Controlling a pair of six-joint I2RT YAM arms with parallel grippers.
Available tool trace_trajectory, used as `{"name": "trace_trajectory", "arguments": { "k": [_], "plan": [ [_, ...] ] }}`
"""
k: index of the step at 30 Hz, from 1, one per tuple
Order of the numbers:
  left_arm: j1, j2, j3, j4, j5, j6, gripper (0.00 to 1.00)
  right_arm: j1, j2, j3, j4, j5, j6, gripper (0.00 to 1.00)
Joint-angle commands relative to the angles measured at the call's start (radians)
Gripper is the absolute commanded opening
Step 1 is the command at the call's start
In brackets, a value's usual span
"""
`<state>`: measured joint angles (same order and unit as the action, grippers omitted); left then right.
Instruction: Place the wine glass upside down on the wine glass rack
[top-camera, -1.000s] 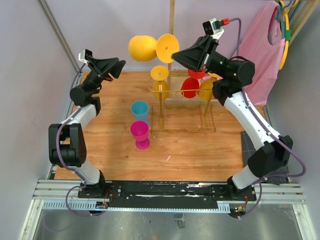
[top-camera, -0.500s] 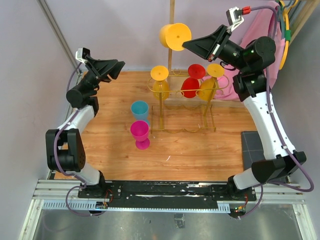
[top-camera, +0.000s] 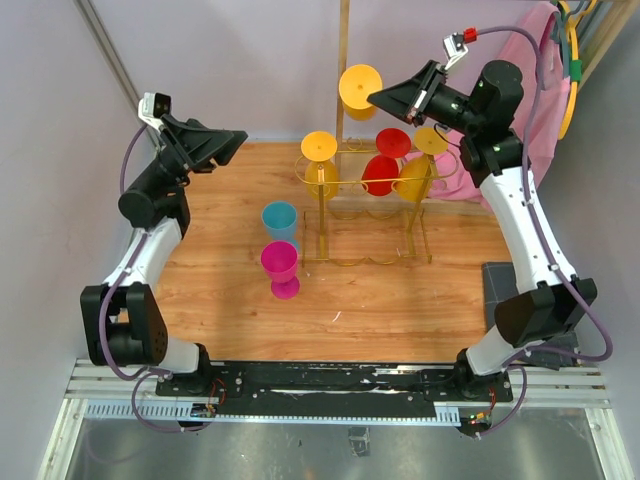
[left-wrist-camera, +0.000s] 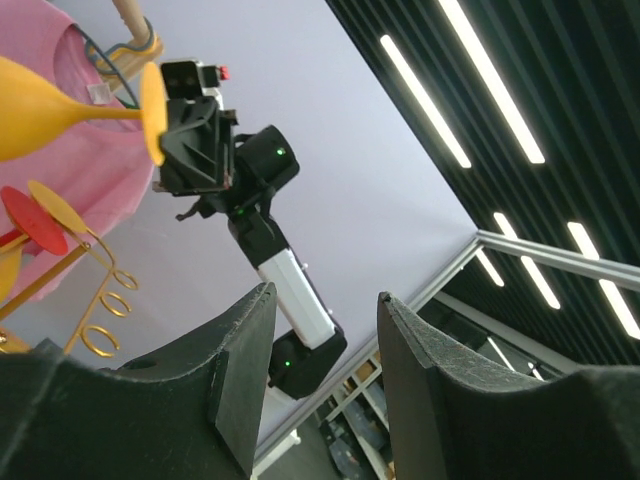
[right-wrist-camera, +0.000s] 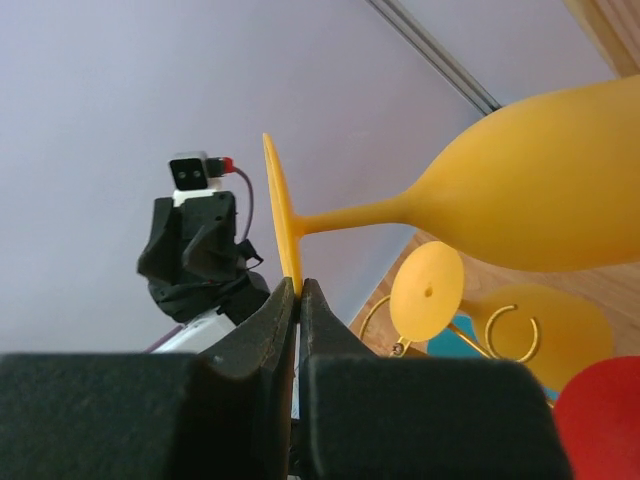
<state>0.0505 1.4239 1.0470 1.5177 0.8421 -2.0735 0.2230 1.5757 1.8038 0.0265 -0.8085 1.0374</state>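
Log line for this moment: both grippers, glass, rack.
right gripper: shut on foot of yellow wine glass | glass: upside down, aloft, not racked | left gripper: open, empty | wine glass rack: three glasses hanging inverted

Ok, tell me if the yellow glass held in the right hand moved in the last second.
Yes. The yellow glass swung right, from left of the wooden pole to just right of it.

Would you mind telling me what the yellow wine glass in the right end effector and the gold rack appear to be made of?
Yellow wine glass: probably plastic, opaque and matte, evenly coloured, no see-through. Wine glass rack: likely thin metal wire with a gold finish, judging by its slender looped rails.
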Motion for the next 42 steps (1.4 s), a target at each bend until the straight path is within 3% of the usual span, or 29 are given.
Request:
{"name": "trace_trajectory", "arguments": {
  "k": [1,14,42],
  "plan": [
    [0.009,-0.035,0.008,0.052,0.035,-0.020,0.49,-0.011,0.023,0.055,-0.068,0.027,-0.045,0.01],
    [0.011,-0.043,0.005,0.050,0.026,-0.029,0.49,-0.011,0.066,0.063,-0.208,0.016,-0.065,0.01],
    [0.011,-0.024,0.008,0.060,0.015,-0.044,0.49,-0.008,0.107,0.031,-0.315,-0.059,-0.108,0.01]
  ]
}}
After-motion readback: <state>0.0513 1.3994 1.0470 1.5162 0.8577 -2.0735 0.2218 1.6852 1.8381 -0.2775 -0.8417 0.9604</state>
